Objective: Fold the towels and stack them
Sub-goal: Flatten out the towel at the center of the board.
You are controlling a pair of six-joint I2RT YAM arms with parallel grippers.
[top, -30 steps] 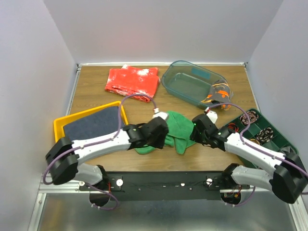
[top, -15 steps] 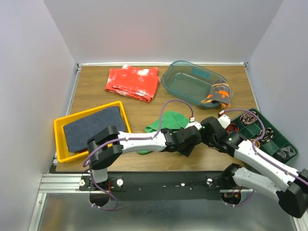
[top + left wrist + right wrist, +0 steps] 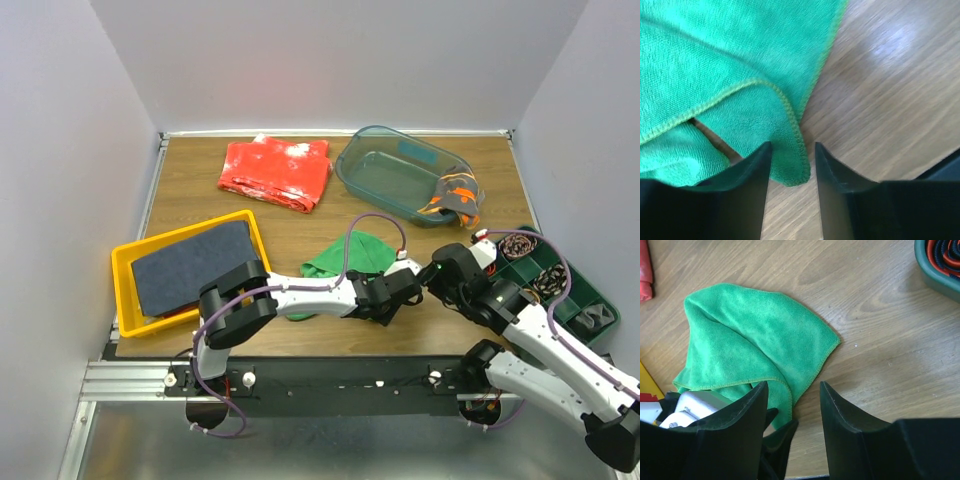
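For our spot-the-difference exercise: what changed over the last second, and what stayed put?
The left gripper swept rightward to the green towel, jaws open astride its right corner. The right gripper drew back right. The towel looks narrower. Red cloth, bin and tray stayed.

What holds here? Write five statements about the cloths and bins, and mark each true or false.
1. The green towel lies on the table. True.
2. The grey-orange towel hangs over the rim of the tub. True.
3. The navy towel lies in the tub. False: it lies in the yellow tray.
4. The red cloth sits in the yellow tray. False: it lies on the table at the back.
5. A corner of the green towel lies between the left jaws. True.
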